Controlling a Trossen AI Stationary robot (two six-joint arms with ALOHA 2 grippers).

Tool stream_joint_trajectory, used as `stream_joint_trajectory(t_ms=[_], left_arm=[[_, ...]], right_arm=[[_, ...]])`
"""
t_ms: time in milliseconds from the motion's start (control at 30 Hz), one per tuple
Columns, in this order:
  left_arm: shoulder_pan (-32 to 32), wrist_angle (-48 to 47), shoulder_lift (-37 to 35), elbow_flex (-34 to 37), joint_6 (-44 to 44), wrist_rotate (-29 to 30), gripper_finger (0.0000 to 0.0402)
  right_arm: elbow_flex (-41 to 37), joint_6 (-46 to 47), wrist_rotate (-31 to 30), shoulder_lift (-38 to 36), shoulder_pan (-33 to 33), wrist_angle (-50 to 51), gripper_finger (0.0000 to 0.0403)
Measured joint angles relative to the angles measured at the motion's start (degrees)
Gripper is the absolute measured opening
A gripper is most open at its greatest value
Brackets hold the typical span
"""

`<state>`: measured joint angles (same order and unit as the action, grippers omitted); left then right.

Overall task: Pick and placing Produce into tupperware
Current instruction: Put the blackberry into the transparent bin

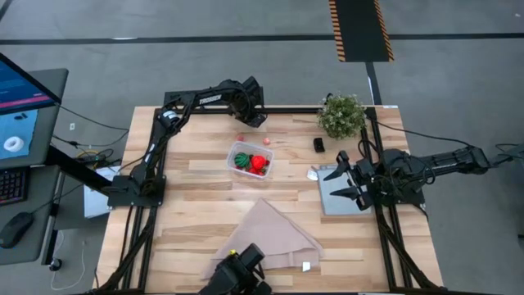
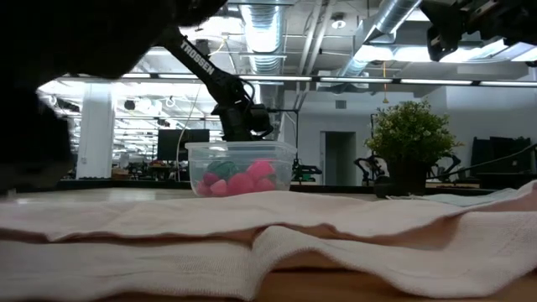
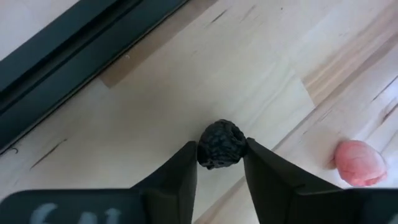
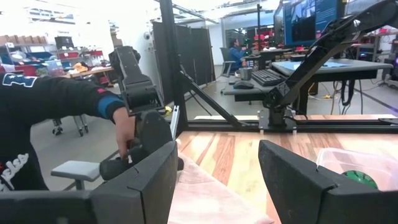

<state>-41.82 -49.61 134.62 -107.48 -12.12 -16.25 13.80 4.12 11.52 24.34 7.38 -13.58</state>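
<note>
The left gripper [image 3: 221, 163] is down at the far edge of the table [image 1: 205, 221], its two fingers pinching a dark, bumpy berry [image 3: 221, 144] that sits on the wood. A pink berry [image 3: 359, 163] lies on the boards just beside it. I judge the pick is in hand: the grip looks made, and the berry has yet to leave the wood. The tupperware [image 1: 250, 160] stands near the middle of the table, already holding red and green produce [image 1: 251, 161]. Next it should lift and carry the berry towards that tub. The right gripper [image 1: 344, 182] waits by the right edge, fingers spread, holding nothing.
</note>
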Motion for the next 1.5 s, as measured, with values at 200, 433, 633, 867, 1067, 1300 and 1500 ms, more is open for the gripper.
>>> stream_joint_trajectory(t_ms=[200, 433, 633, 867, 1067, 1300, 1500], left_arm=[[0.67, -0.56, 0.33, -1.74, 0.09, 0.17, 0.0080], [1.58, -1.95, 0.60, -3.15, 0.37, -1.10, 0.0097], [1.81, -3.27, 0.60, -4.16, 0.53, -0.44, 0.0077], [2.41, -10.76, 0.38, -10.82, 3.31, -0.43, 0.0088], [4.75, -21.10, 0.27, -18.19, 5.07, 0.79, 0.0081], [10.39, -32.91, 0.11, -25.05, 6.98, 3.48, 0.0087], [17.05, -36.38, -0.06, -27.41, 8.71, 3.67, 0.0087]], right_arm=[[0.00, 0.00, -1.12, 0.02, -0.02, 0.67, 0.0248], [0.00, 0.42, -1.12, 0.01, -0.02, 0.72, 0.0248], [0.00, 0.45, -1.12, 0.02, -0.02, 0.72, 0.0248], [0.00, 0.50, -1.12, 0.02, -0.02, 0.72, 0.0248], [0.00, 1.01, -1.12, 0.02, -0.02, 0.72, 0.0248], [0.00, 1.03, -1.12, 0.01, -0.02, 1.17, 0.0248], [0.00, 1.65, -1.12, 0.02, 0.00, 1.84, 0.0248]])
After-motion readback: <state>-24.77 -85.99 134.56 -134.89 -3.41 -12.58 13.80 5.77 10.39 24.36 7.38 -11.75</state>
